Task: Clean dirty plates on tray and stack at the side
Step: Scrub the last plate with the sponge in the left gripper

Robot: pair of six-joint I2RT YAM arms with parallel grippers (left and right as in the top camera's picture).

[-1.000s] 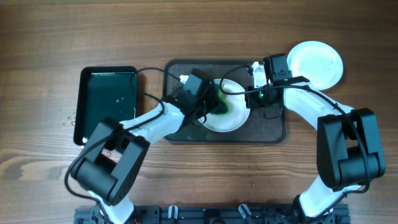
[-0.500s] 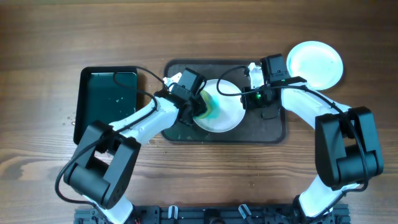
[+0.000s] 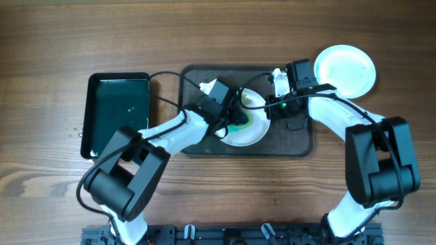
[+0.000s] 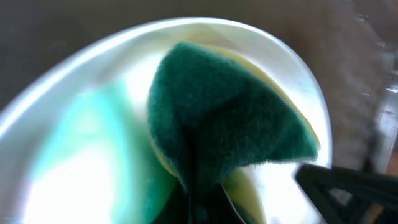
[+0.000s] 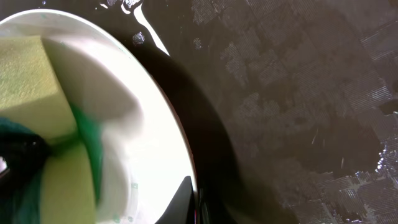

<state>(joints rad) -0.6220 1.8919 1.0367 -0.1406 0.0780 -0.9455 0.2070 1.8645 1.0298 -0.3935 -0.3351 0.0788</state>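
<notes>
One plate [image 3: 256,135] lies on the tray [image 3: 300,141]; left claw [image 3: 234,118] clenches a green sponge [image 4: 230,118] on it, right claw [image 3: 273,108] pinches its right rim.

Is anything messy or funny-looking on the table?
Yes. Green streaks smear the plate where the sponge rubs it, and small wet drops dot the wooden table just left of the black tray.

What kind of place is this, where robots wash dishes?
Probably a robot lab's practice dishwashing spot, not a kitchen: two robot arms at a wooden table, the left claw pressing a green sponge on a plate in a tray.
</notes>
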